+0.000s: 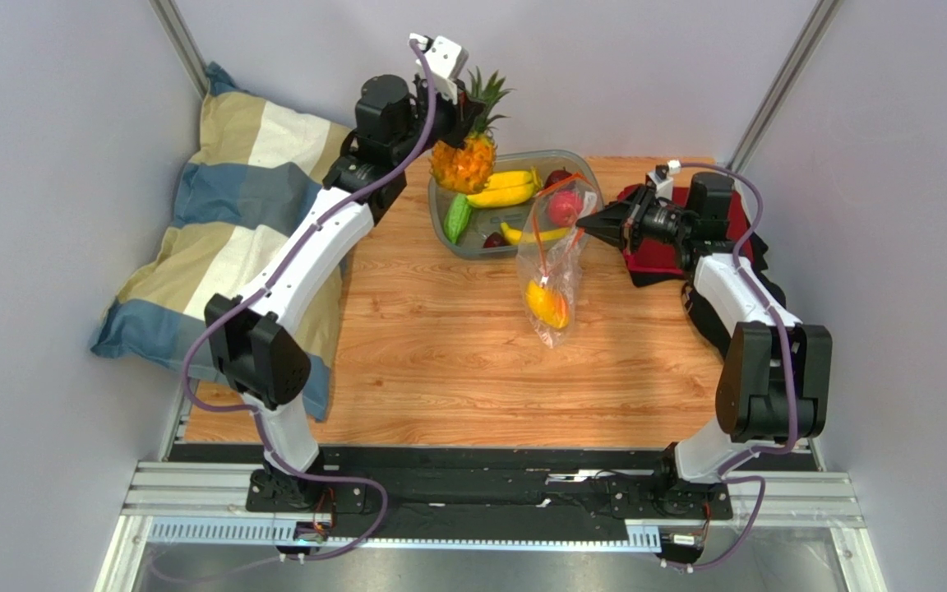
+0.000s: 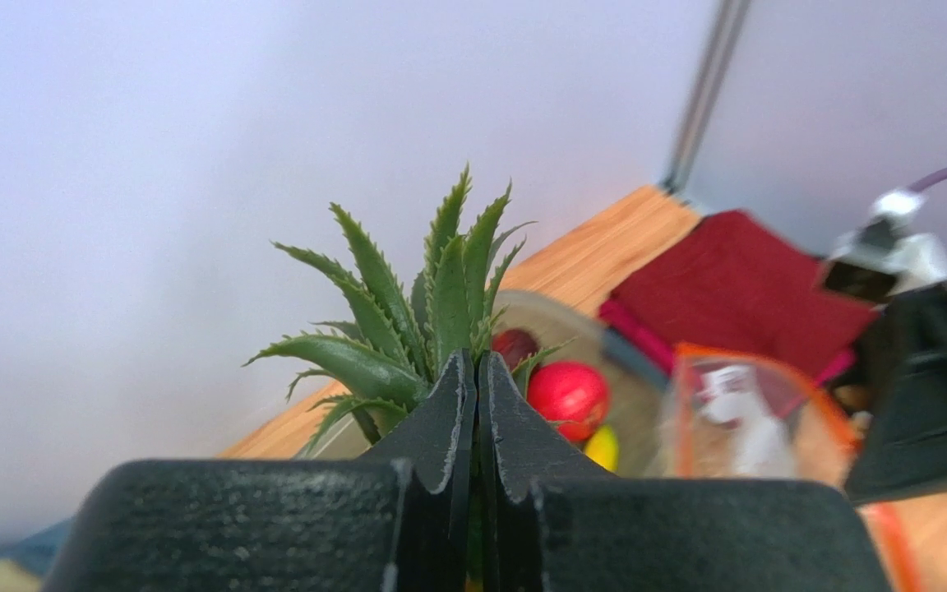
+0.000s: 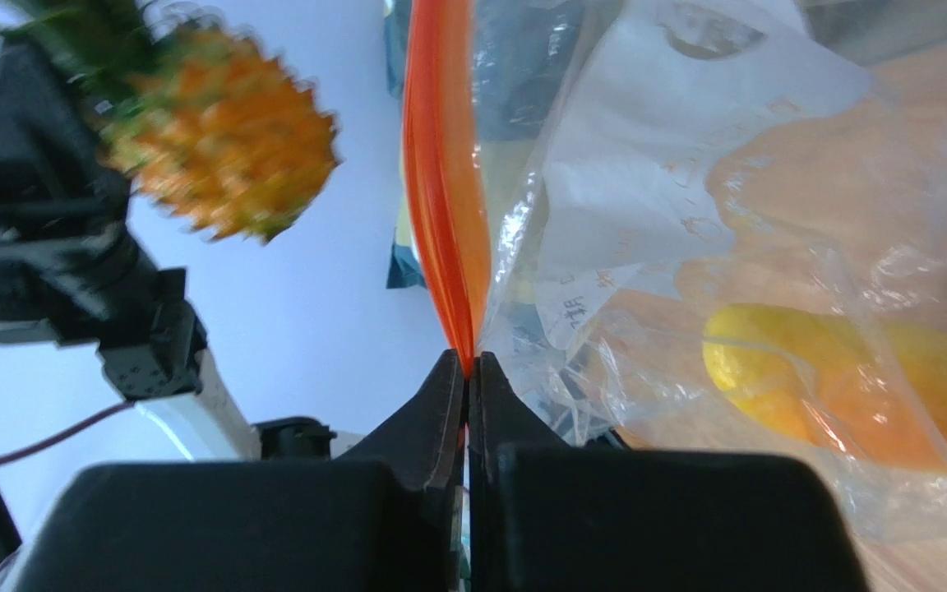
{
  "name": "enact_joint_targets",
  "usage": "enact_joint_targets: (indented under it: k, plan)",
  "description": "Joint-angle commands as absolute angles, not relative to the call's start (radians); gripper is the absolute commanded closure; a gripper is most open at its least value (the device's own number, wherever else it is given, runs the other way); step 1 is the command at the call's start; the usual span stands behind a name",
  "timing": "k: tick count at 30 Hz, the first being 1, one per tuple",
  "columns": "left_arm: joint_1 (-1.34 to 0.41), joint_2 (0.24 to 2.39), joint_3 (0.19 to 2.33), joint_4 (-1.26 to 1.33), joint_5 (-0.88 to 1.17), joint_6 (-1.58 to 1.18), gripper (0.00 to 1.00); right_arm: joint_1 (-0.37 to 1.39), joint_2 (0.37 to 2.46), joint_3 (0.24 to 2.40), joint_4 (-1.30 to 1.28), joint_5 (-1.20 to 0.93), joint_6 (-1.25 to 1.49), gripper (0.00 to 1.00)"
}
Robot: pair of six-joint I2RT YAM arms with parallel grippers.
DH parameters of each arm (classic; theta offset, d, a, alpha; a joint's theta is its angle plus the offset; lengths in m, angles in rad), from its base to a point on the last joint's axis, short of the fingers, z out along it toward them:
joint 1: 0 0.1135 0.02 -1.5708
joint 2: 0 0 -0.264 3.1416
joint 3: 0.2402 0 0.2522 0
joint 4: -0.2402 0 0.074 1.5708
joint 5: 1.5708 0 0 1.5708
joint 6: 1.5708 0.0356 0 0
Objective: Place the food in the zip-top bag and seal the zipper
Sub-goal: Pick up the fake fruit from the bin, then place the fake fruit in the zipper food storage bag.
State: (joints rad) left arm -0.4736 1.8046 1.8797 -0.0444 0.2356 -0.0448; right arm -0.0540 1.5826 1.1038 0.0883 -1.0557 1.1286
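My left gripper [image 1: 476, 114] is shut on the leafy crown of the pineapple [image 1: 465, 160] and holds it in the air over the tray's left end; the green leaves [image 2: 423, 308] stick up past my fingers. My right gripper [image 1: 585, 226] is shut on the orange-red zipper [image 3: 442, 197] of the clear zip-top bag [image 1: 550, 278], which hangs open with the orange-yellow mango [image 1: 546, 304] inside. Yellow bananas [image 1: 502, 190], a green cucumber [image 1: 458, 218] and a red round fruit [image 1: 564, 207] lie in the grey-green tray [image 1: 571, 160]. The pineapple also shows in the right wrist view [image 3: 225, 130].
A striped pillow [image 1: 238, 222] lies along the table's left edge. A dark red cloth [image 1: 658, 253] lies under the right arm at the back right. Grey walls with metal posts close the back corners.
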Motion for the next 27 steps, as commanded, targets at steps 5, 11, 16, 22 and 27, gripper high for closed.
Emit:
enact_joint_targets:
  k: [5, 11, 16, 22, 27]
  plan:
    - [-0.552, 1.747, 1.801, 0.323, 0.364, -0.225, 1.00, -0.052, 1.546, 1.072, -0.201, -0.942, 0.897, 1.00]
    - [-0.684, 1.830, 1.703, 0.659, 0.333, -0.256, 1.00, -0.055, 1.539, 1.100, -0.281, -0.910, 0.838, 1.00]
    - [-0.741, 1.908, 1.635, 0.889, 0.331, -0.207, 1.00, -0.060, 1.543, 1.092, -0.285, -0.923, 0.839, 1.00]
    - [-0.741, 2.019, 1.516, 1.136, 0.268, -0.045, 1.00, -0.090, 1.546, 1.086, -0.262, -0.971, 0.879, 1.00]
    - [-0.732, 2.025, 1.379, 1.302, 0.365, 0.054, 1.00, -0.104, 1.554, 1.074, -0.187, -1.011, 0.945, 1.00]
